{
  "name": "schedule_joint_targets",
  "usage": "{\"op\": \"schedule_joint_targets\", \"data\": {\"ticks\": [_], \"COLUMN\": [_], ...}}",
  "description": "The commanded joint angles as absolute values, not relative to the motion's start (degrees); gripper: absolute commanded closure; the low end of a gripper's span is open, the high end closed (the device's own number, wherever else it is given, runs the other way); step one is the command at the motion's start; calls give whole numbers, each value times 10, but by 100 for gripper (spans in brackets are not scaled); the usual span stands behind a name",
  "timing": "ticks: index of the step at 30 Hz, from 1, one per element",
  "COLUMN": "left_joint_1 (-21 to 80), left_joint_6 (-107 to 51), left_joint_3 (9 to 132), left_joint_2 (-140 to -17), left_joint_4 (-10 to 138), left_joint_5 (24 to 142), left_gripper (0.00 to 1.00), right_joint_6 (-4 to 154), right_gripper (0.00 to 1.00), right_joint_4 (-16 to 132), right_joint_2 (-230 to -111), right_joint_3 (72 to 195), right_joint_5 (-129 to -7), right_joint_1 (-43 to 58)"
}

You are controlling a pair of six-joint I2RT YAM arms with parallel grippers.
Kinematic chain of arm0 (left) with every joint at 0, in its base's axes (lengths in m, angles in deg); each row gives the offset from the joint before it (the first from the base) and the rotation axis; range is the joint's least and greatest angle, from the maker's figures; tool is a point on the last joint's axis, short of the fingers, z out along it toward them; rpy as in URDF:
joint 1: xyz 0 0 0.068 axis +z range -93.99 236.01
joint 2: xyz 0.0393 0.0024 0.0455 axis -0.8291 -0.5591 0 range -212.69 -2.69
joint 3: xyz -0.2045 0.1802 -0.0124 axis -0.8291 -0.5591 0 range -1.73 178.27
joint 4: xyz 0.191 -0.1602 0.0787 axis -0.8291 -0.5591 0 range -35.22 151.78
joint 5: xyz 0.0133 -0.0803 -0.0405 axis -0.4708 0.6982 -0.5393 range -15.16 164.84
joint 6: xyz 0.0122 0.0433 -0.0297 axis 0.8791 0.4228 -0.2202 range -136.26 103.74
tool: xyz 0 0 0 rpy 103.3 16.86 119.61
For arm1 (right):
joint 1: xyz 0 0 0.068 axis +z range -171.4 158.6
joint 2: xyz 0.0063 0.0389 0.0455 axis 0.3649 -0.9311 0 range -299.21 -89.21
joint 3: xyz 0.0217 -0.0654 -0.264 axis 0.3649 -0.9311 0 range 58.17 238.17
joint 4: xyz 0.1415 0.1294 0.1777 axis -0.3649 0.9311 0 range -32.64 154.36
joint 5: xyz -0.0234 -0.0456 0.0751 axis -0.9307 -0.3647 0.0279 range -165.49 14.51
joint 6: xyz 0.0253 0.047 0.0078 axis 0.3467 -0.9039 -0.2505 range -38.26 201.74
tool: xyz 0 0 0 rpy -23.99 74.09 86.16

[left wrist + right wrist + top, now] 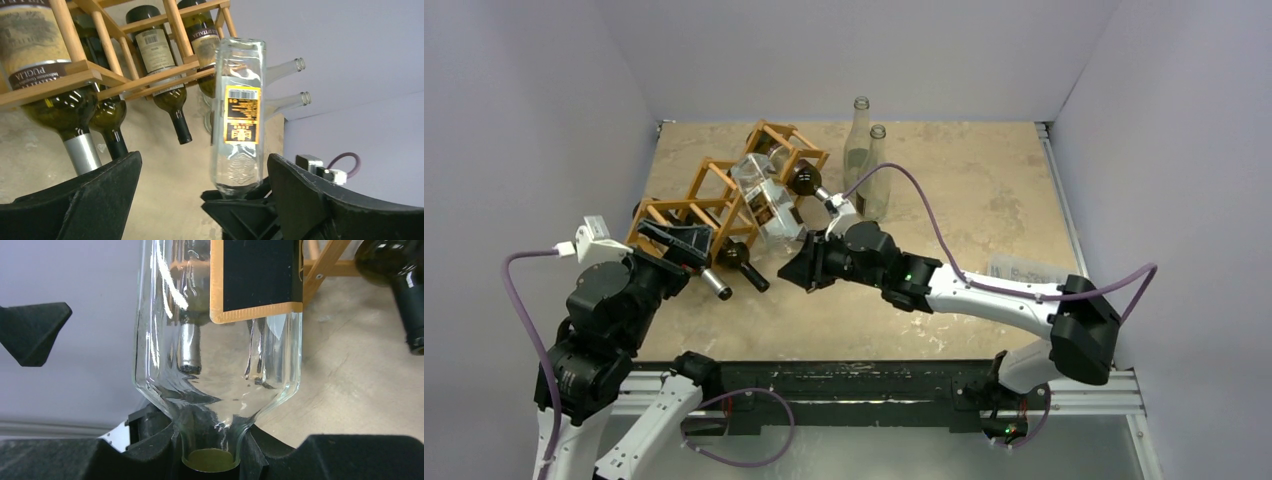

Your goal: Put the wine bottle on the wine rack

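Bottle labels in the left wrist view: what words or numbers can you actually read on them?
"PUGLIA": on the dark band of the label on the nearest green bottle in the wine rack.
No readable text: the white label of the second dark bottle, print too small.
Unsure: one word on the third bottle, too blurred.
No readable text: the barcode and orange-black label on the clear bottle, too small.

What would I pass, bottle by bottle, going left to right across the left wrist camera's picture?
Silver-necked green bottle → dark bottle beside it → white-labelled dark bottle → another green wine bottle in the rack → clear bottle with the orange label → necks of two empty clear bottles.
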State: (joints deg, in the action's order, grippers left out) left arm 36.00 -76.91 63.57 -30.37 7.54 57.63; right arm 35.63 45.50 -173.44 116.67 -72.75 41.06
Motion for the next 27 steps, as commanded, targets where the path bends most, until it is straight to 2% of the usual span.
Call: {"op": "schedule_joint_targets", "data": {"ticks": [1,4,10,19,27], "left_joint_1": [358,358,358,358,358], "left_joint_6": [-678,-653,-603,-566,-548], "left_joint_3": [664,672,699,693,687], "left_joint_2": [-302,-291,-256,-218,-209], "left_joint_4": [89,91,89,88,76], "left_joint_5": [557,550,549,516,501], "left_gripper": [4,4,4,3,1], "right_joint_6": [387,424,481,461,455], "right_gripper": [100,100,100,100,100], "right_joint_4": [366,436,536,564,598], "right_joint_2": [-1647,-1611,-1583,-1617,-1651], "right_joint_3": [1189,1183,1182,1180,1205], "right_joint_5": [-739,-752,-687,-602,-596], "right_joint_1": [407,405,406,406,401]}}
